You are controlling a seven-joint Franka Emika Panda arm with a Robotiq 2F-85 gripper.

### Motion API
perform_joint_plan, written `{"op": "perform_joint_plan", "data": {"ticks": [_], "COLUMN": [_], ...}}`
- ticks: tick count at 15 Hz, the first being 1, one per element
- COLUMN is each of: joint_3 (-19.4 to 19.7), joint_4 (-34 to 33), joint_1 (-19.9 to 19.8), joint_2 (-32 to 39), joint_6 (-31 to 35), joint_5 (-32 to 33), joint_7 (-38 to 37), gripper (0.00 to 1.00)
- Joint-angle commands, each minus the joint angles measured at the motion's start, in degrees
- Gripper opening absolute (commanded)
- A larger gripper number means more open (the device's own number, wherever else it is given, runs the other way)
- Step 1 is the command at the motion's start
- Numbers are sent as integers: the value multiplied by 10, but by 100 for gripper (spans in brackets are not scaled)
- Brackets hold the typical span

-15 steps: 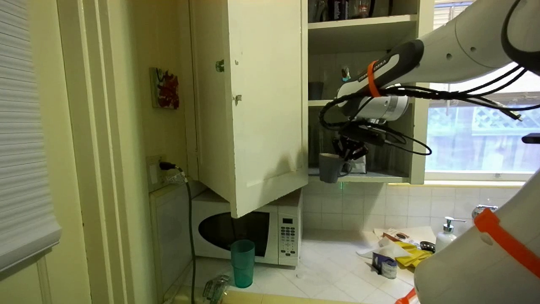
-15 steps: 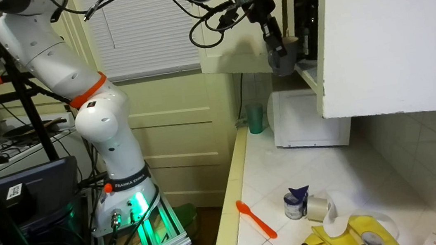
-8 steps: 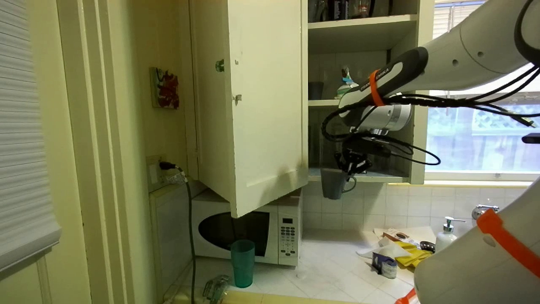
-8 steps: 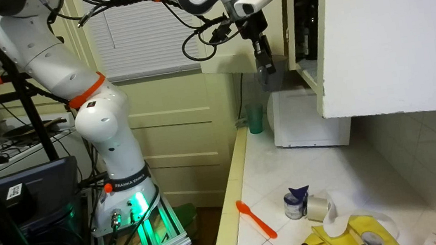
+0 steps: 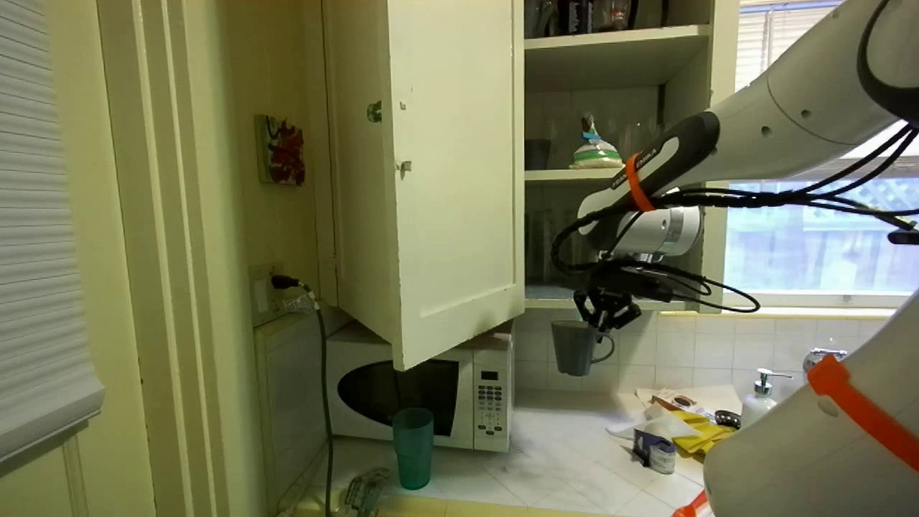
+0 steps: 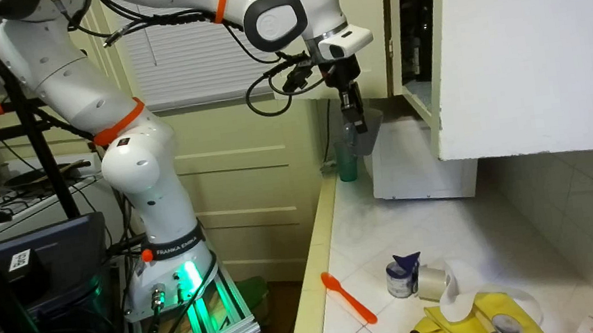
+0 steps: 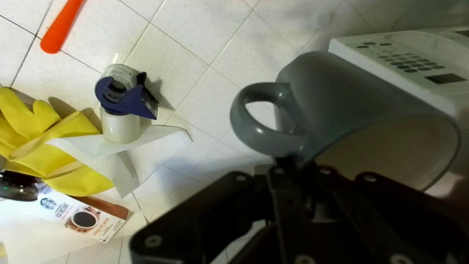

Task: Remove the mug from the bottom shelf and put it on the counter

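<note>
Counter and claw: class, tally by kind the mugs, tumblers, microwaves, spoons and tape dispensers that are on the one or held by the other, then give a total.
Grey mug, held in the claw: 1
Teal tumbler, on the counter: 1
White microwave: 1
Orange spoon: 1
Blue tape dispenser: 1
Total: 5

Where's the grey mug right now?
In an exterior view, the grey mug is up in the air above the counter, held by the gripper. It shows right of the microwave, just below the bottom shelf.
</note>
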State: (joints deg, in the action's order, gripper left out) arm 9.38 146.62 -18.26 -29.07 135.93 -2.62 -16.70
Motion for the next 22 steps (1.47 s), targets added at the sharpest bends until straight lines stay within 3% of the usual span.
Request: {"op": "perform_joint_plan", "data": {"ticks": [1,9,22], "joint_3": [10,38,50], "joint_4": [30,63,64], "joint_1": [-10,-11,5], "joint_2": [18,112,281], "joint_6": [72,215,379], "joint_5": [10,1,-30], "joint_7": [21,60,65], "gripper": [2,2,2]}}
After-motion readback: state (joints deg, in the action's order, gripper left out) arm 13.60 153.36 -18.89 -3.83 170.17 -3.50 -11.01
